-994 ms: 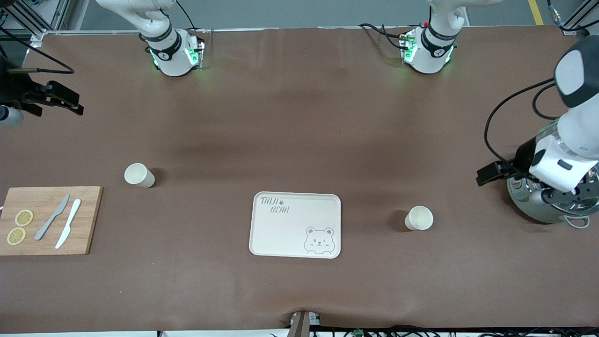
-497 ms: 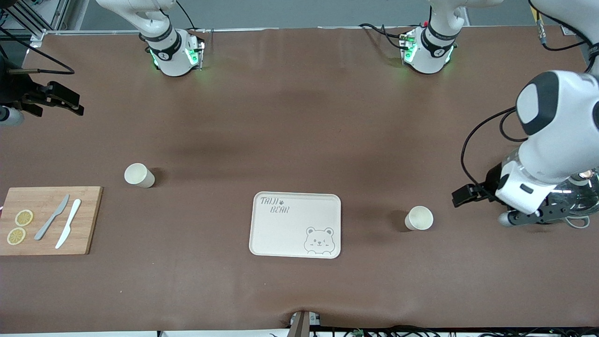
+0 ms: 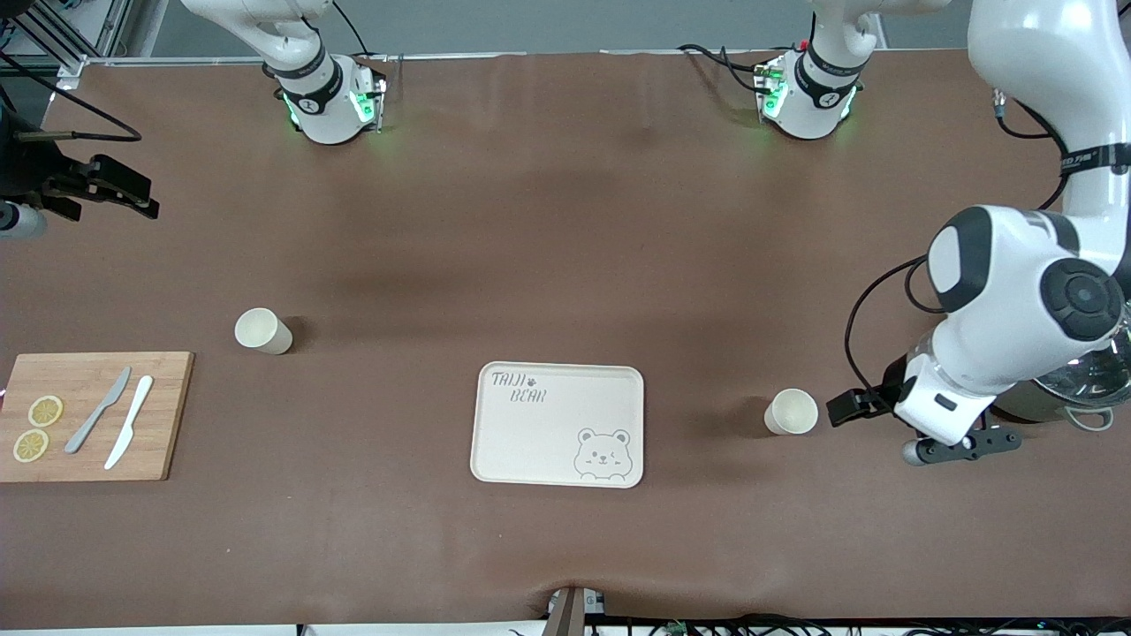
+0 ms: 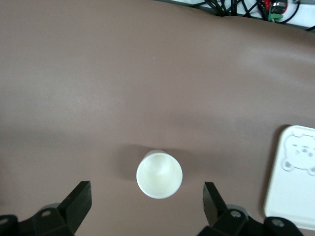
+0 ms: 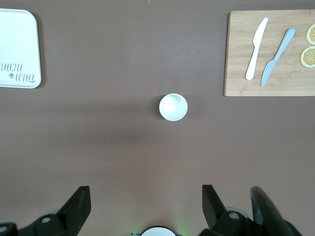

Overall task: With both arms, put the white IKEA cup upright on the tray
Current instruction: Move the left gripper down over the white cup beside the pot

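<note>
In the front view we see the tray [image 3: 557, 424] flat on the brown table [image 3: 565, 221], near the middle. Two white cups stand upright on the table, not on the tray. One cup [image 3: 792, 412] is beside the tray toward the left arm's end of the table. The other cup [image 3: 261, 330] is toward the right arm's end, a little farther from the front camera than the tray. Just beside it, nearer to the camera, lies a wooden cutting board [image 3: 93, 415] with two knives [image 3: 115, 420] and two lemon slices [image 3: 37, 427].

The left gripper [image 3: 850, 407] hangs high over the table, just beside the first cup and apart from it. The right gripper [image 3: 106, 187] waits over the table edge at its own end.

In the left wrist view we see the left gripper's fingers [image 4: 78, 201] spread wide, with the cup [image 4: 159, 174] between them but apart, and a corner of the tray [image 4: 293, 182].

In the right wrist view the right gripper's fingers [image 5: 78, 205] are also wide apart and hold nothing. The second cup [image 5: 173, 106] stands well apart from them, between the tray [image 5: 18, 49] and the cutting board [image 5: 241, 54].
</note>
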Robot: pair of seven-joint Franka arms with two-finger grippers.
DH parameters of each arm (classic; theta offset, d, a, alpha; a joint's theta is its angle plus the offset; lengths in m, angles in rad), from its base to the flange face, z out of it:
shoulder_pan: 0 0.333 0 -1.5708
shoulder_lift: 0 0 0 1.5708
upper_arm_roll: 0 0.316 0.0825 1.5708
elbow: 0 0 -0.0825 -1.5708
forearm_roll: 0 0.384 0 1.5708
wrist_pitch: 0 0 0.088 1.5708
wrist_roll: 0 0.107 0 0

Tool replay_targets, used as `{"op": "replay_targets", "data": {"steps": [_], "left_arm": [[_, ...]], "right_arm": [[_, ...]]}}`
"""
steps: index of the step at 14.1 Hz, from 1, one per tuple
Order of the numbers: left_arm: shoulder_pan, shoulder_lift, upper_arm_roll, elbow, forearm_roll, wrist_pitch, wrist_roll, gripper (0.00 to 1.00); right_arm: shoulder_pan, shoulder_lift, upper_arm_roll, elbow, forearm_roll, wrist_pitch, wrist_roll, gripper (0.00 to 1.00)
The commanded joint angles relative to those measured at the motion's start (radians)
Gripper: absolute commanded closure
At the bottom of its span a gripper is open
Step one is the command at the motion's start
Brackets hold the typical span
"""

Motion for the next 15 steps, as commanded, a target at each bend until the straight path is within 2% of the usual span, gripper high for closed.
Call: {"op": "replay_targets", "data": {"steps": [1,3,6,10,15], "left_arm": [[-0.028,0.039,-0.002,0.006,0.114,0.026,0.020,0.00],[-0.050,0.046,-0.003,0.001,0.160,0.026,0.040,0.00],[-0.044,0.046,-0.016,-0.022,0.146,0.032,0.048,0.00],[-0.024,0.046,-0.019,-0.112,0.126,0.144,0.048,0.00],[-0.024,0.082,-0.019,-0.120,0.117,0.147,0.048,0.00]], "right_arm": [[-0.008,0.000,0.006,0.001,-0.011,0.000,0.002,0.00],[-0.008,0.000,0.006,0.002,-0.012,0.000,0.002,0.00],[-0.006,0.000,0.006,0.001,-0.011,-0.002,0.002,0.00],[-0.006,0.000,0.006,0.001,-0.011,0.000,0.002,0.00],[-0.004,0.000,0.006,0.001,-0.011,0.000,0.002,0.00]]}}
